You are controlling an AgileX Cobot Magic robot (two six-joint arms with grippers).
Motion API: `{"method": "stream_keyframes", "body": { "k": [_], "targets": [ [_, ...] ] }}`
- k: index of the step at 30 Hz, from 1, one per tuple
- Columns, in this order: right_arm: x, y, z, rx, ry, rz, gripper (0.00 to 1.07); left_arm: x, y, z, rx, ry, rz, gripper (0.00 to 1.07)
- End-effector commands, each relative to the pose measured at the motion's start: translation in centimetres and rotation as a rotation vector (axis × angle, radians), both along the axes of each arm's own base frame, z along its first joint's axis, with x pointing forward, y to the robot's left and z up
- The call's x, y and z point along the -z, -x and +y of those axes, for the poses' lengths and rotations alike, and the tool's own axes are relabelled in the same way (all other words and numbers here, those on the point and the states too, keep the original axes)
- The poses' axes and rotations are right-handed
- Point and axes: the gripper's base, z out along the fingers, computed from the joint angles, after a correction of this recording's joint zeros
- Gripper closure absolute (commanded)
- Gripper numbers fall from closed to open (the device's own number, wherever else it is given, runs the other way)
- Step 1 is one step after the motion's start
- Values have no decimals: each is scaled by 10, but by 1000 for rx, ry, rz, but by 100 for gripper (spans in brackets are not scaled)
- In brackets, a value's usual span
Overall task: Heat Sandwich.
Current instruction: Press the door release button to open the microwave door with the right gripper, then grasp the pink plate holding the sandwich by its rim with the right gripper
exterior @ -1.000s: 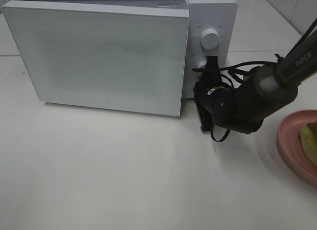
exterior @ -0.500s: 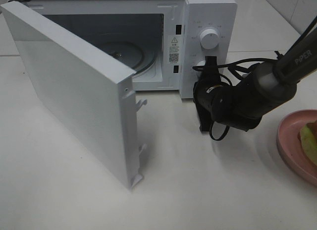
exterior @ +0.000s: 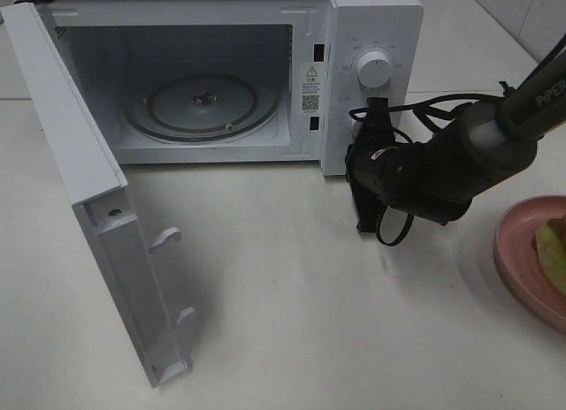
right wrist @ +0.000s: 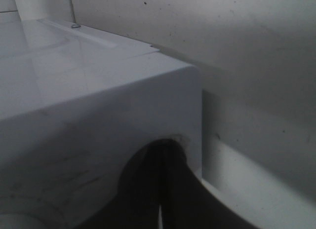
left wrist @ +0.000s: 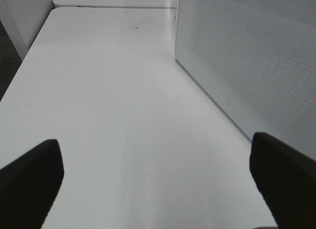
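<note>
The right claw (exterior: 377, 107), pressed together, sits with its tips at the microwave (exterior: 371, 21) control panel, just below the dial (exterior: 373, 70). The left claw (left wrist: 158, 184) is spread wide above the tabletop (left wrist: 98, 91), beside the open door (exterior: 133, 277). The sandwich (exterior: 552, 251) lies on the pink plate (exterior: 517, 251), well apart from the microwave.

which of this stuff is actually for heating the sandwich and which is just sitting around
For the job: white microwave oven, door swung open; its round glass turntable; small pale yellow-green sandwich on the round pink plate; shut right gripper by the control panel.
Just there: white tabletop; open left gripper, holding nothing.
</note>
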Motion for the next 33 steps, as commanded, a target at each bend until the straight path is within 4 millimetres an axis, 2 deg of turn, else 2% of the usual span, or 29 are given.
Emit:
{"method": "stream_keyframes", "body": {
  "k": [1,3,9,20,25,29,33],
  "targets": [
    [-38,-29,-7,16,24,-272,107,1,3,-1,7,7,-29,10],
    [-32,-18,-10,-1,26,-202,107,1,3,-1,7,7,-29,10],
    [-27,4,-9,-8,-5,-152,107,1,3,-1,7,7,-29,10],
    [-24,30,-13,-73,-9,-75,107,1,3,-1,7,7,-29,10],
    [-29,45,-17,-116,2,-31,107,1,3,-1,7,7,-29,10],
    [-46,62,-18,-222,45,45,107,1,3,-1,7,7,-29,10],
    [-54,69,-18,-305,104,86,107,1,3,-1,7,7,-29,10]
  ]
}}
